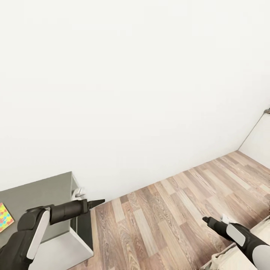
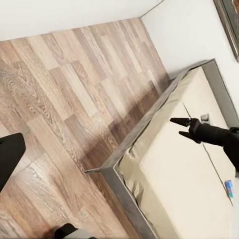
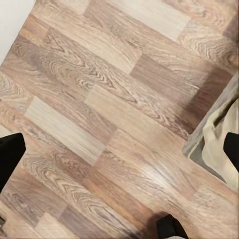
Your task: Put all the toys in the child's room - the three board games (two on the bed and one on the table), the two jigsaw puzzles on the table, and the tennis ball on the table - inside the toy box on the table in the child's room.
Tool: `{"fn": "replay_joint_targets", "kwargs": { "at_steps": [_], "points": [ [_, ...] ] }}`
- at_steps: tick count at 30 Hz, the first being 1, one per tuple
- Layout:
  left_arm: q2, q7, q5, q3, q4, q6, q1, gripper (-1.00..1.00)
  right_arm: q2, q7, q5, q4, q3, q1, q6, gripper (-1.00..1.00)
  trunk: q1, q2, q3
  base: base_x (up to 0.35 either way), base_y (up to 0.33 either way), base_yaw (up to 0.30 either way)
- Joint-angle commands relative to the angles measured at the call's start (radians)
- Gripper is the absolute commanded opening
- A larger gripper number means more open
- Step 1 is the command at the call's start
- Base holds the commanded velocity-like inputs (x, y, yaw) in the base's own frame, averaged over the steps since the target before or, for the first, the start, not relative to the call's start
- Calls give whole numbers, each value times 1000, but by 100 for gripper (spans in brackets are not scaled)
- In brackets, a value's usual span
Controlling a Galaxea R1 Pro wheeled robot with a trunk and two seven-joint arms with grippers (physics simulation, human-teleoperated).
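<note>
A blank white wall (image 1: 131, 82) and a wood-plank floor (image 1: 168, 217) are seen from the head camera. At the lower left, the grey tabletop (image 1: 41, 195) ends in a corner, and a multicoloured jigsaw puzzle (image 1: 5, 217) lies flat on it at the picture's edge. The left claw (image 1: 98, 203) is held out past the tabletop's end, over the floor — its fingers are spread wide open with nothing between them. The right claw (image 1: 206, 219) is held low at the right, near the corner of the bed (image 1: 240, 258); it is open. In the left wrist view, the bed's beige mattress (image 2: 184, 184) is shown with a small blue item (image 2: 228, 188) lying on it — too small to be identified.
</note>
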Motion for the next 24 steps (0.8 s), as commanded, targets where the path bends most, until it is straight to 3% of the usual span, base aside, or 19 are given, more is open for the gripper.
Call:
{"fn": "replay_joint_targets", "kwargs": {
  "at_steps": [1, 7, 13, 24],
  "points": [
    [-1, 3, -1, 0, 0, 6, -1, 100, -4, 5, -1, -22, 3, -1, 3, 100, 1, -2, -4, 0, 0, -134],
    [-1, 13, 0, -2, 0, 29, -2, 100, -42, 24, -3, -162, 2, 19, 16, 100, 1, -2, -12, 0, 0, -133],
    [-1, 16, 0, -1, 0, 40, -2, 100, -77, 31, -4, -339, -2, 92, 75, 100, 1, -2, -21, 0, 0, -131],
    [-4, 17, 0, -3, 0, 41, -2, 100, -87, 55, -7, -411, -6, 121, 111, 100, 1, -2, -38, 0, 0, -126]
  ]
}}
